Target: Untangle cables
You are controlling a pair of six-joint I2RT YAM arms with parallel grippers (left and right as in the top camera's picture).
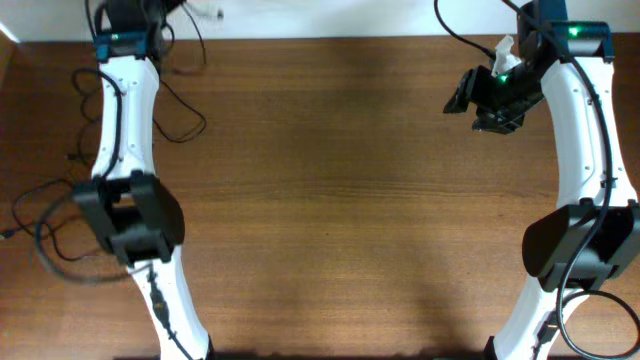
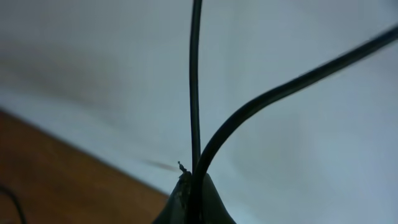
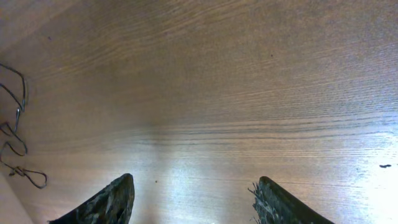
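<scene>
The cables (image 2: pixel 195 74) lie in loose loops by the table's (image 1: pixel 340 180) far left corner and down along its left edge. Two strands come up out of the left gripper (image 2: pixel 191 193). It is pinched tight on them, up near the table's far edge, with the white wall (image 2: pixel 311 155) behind. The right gripper (image 3: pixel 193 190) hangs over the table's far right part. Its fingers are partway apart and hold nothing. The middle of the table is wide open wood, so there is lots of room between the two sides.
</scene>
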